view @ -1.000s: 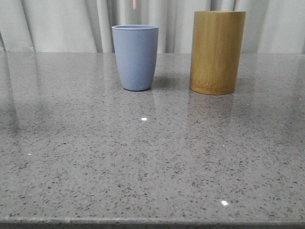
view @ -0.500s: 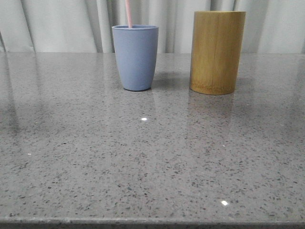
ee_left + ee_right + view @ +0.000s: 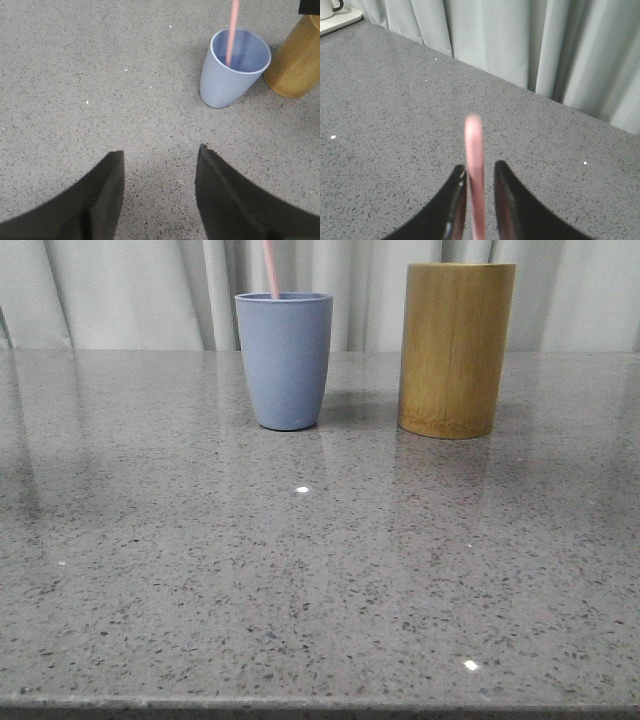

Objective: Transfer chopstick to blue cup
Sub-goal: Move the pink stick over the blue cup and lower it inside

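Observation:
The pale blue cup (image 3: 285, 360) stands at the back of the table, left of centre. A thin pink chopstick (image 3: 270, 268) rises out of it and leaves the top of the front view. In the left wrist view the chopstick (image 3: 231, 35) goes down into the cup (image 3: 220, 85); its lower end is hidden. The right gripper (image 3: 480, 172) straddles the chopstick's upper part (image 3: 475, 150). Its jaws are slightly apart, with a narrow gap beside the stick. The left gripper (image 3: 160, 152) is open and empty, low over the table, short of the cup.
A taller yellow-brown bamboo cylinder (image 3: 456, 348) stands right of the blue cup, a small gap between them; it also shows in the left wrist view (image 3: 296, 60). Pale curtains hang behind the table. A white tray corner (image 3: 332, 15) lies far off.
One second ago only the chopstick's tip showed above the cup. It has come down into the cup, and in the last half second it shifted slightly right.

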Robot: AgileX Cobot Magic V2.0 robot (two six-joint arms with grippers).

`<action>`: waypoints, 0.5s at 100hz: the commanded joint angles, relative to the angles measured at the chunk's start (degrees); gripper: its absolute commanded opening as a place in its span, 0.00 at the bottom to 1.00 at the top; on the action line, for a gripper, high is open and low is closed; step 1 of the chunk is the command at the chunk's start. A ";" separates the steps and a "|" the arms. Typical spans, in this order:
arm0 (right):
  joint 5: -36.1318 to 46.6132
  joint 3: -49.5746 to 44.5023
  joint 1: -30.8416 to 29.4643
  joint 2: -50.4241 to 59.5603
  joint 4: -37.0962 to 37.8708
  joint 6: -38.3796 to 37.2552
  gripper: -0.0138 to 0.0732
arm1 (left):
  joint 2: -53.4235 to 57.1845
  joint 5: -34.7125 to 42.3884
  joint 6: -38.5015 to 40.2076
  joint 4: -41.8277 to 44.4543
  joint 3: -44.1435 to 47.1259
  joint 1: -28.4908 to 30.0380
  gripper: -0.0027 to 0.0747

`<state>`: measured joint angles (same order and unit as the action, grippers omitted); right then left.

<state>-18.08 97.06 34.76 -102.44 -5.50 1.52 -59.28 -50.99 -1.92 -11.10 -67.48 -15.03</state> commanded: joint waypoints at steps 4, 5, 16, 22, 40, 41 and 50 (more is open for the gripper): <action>3.35 1.74 -0.46 3.22 0.57 0.57 0.48 | 0.97 3.64 0.36 -0.74 -1.42 0.23 0.45; 3.38 1.74 -0.46 3.28 0.57 0.57 0.49 | 0.97 3.64 0.36 -0.74 -1.42 0.23 0.45; 3.31 1.74 -0.51 3.44 0.57 0.57 0.50 | 0.97 3.64 0.36 -0.74 -1.42 0.23 0.45; 3.04 1.74 -0.51 3.75 0.57 0.57 0.50 | 1.21 3.64 0.36 -0.74 -1.42 0.23 0.45; 1.67 1.74 -0.51 6.11 0.57 0.57 0.49 | 2.67 4.71 0.36 0.59 -1.17 0.23 0.45; 1.54 1.74 -0.51 6.25 0.57 0.57 0.49 | 2.77 5.04 0.36 0.59 -1.02 0.23 0.45; -0.54 1.74 -0.65 7.97 0.57 0.57 0.45 | 4.59 6.74 1.20 1.40 0.43 0.23 0.45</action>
<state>-20.88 97.06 34.72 -99.38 -5.39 1.52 -56.90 -49.64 -1.92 -9.94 -66.55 -15.03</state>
